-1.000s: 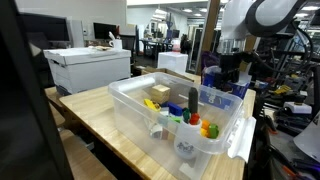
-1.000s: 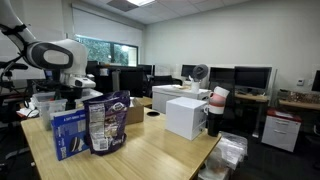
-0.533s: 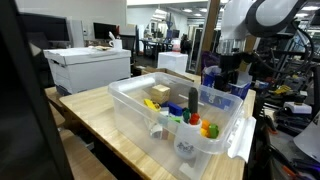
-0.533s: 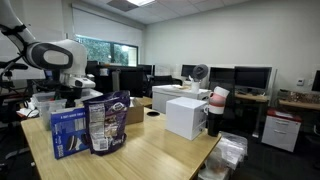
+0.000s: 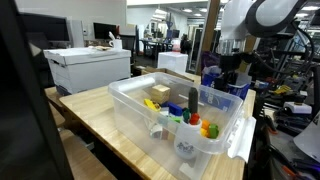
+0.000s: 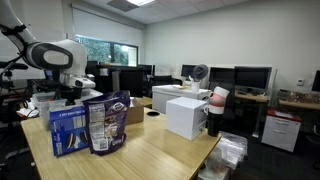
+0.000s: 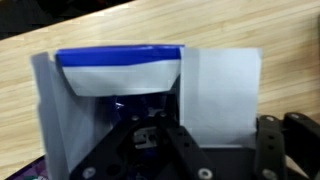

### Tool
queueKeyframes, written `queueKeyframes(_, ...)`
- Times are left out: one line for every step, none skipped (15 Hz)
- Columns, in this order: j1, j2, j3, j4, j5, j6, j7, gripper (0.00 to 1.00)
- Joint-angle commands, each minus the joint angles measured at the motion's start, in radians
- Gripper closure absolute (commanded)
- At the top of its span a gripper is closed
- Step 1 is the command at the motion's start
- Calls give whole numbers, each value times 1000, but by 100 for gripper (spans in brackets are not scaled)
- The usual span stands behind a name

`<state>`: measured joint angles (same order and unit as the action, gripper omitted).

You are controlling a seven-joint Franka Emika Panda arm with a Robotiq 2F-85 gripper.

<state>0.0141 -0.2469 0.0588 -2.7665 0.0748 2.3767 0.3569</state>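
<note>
Two packages stood upright, side by side, on the wooden table: a blue box and a darker bag. The gripper was down around the blue box, fingertips lost in dark clutter. The wrist view was blurred, its lower edge cutting off the fingers; the jaws were apart, but whether they were closing, I could not tell.

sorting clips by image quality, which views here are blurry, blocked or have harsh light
Wrist view: soft all over, the blue and white package sits too close to focus. Exterior view: a dark blurred bar in the foreground blocks the left edge; the clear bin reads fairly sharp. Exterior view: the window is bright, the room otherwise evenly lit.
</note>
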Motion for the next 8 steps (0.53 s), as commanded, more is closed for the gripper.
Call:
queueKeyframes(8, 10, -8, -14, 38, 33, -52, 87)
queueKeyframes(8, 10, -8, -14, 38, 33, -52, 92)
queueKeyframes(8, 10, -8, -14, 38, 33, -52, 94)
queueKeyframes(8, 10, -8, -14, 38, 33, -52, 96)
queueKeyframes(8, 10, -9, -13, 38, 33, -52, 97)
queueKeyframes(7, 10, -9, -13, 38, 33, -52, 98)
queueKeyframes(7, 10, -10, -13, 38, 33, -52, 99)
queueKeyframes(7, 9, -10, -12, 38, 30, -52, 100)
